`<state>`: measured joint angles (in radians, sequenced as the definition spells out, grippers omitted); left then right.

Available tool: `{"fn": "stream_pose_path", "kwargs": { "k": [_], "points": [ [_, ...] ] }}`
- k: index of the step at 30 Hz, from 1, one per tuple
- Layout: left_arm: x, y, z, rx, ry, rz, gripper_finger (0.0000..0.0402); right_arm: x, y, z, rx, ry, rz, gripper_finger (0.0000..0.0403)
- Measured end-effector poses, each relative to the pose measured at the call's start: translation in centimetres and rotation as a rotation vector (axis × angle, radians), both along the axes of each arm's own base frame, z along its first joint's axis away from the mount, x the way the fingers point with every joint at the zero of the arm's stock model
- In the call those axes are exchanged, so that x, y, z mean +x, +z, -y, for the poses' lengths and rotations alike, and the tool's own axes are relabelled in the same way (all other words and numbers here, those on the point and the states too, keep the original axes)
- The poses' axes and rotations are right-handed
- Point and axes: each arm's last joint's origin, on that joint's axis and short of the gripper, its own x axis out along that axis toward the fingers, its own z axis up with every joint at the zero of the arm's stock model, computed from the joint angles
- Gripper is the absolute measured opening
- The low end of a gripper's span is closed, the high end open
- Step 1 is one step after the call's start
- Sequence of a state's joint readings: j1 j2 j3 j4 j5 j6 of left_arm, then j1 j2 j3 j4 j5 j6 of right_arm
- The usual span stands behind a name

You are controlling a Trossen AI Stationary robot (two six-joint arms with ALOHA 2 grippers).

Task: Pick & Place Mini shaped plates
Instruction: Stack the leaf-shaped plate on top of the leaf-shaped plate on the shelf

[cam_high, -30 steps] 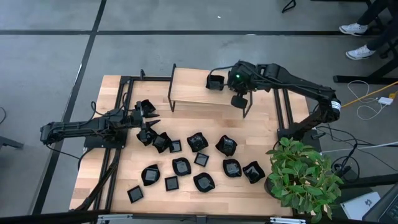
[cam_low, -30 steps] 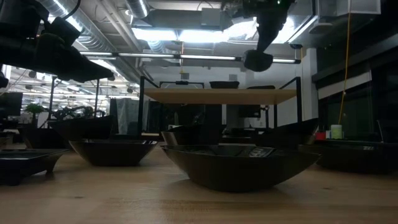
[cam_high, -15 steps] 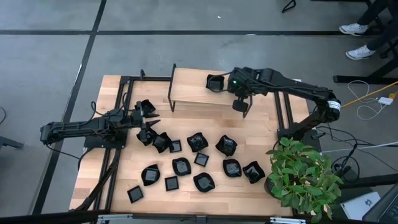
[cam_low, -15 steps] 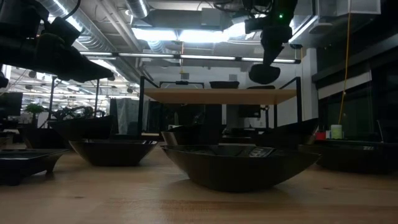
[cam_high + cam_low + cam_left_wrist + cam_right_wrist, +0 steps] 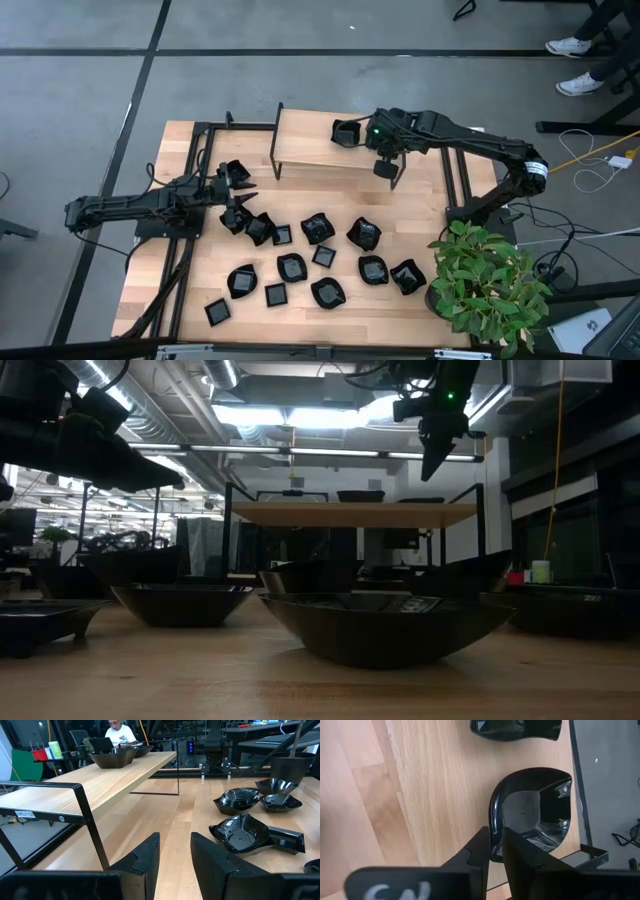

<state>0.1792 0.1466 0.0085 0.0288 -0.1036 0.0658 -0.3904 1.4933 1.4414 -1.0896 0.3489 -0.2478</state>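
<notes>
extending over the worktop (image 5: 200, 300), the left end effector (image 5: 238, 187) is seen released, nothing between its fingers. mini shaped plates (image 5: 318, 228) are scattered across the worktop. on the raised shelf (image 5: 305, 150), the right end effector (image 5: 492, 851) is starting to open beside the rim of one plate (image 5: 535, 807).

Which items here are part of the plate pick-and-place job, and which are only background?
Job:
- mini plates on the table
- plate beside the right gripper
- plate on the raised shelf
- raised shelf
- left gripper, open, waiting near the table's left side

Background:
- potted plant
- cables on the floor
- a person's shoes
</notes>
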Motion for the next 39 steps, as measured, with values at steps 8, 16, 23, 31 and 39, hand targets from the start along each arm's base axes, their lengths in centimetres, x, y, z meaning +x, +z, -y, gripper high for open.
{"fn": "stream_pose_path", "kwargs": {
  "k": [8,16,23,31,39],
  "points": [
    [0.0,0.0,0.0,0.0,0.0,0.0,0.0104,0.2,0.0,-0.5,0.001,0.02,0.0,0.0077],
    [0.0,0.0,0.0,0.0,0.0,0.0,0.0104,1.4,0.2,-2.3,-0.021,0.114,0.036,0.0084],
    [0.0,0.0,0.0,0.0,-0.001,0.0,0.0104,2.7,0.8,-3.1,-0.064,0.176,0.144,0.0084],
    [0.0,0.0,0.0,0.0,0.0,0.0,0.0104,3.9,1.3,-4.2,0.045,0.294,0.301,0.0084],
    [0.0,0.0,0.0,0.0,0.0,0.0,0.0104,4.4,1.5,-5.2,0.154,0.518,0.348,0.0084]
  ]
}}
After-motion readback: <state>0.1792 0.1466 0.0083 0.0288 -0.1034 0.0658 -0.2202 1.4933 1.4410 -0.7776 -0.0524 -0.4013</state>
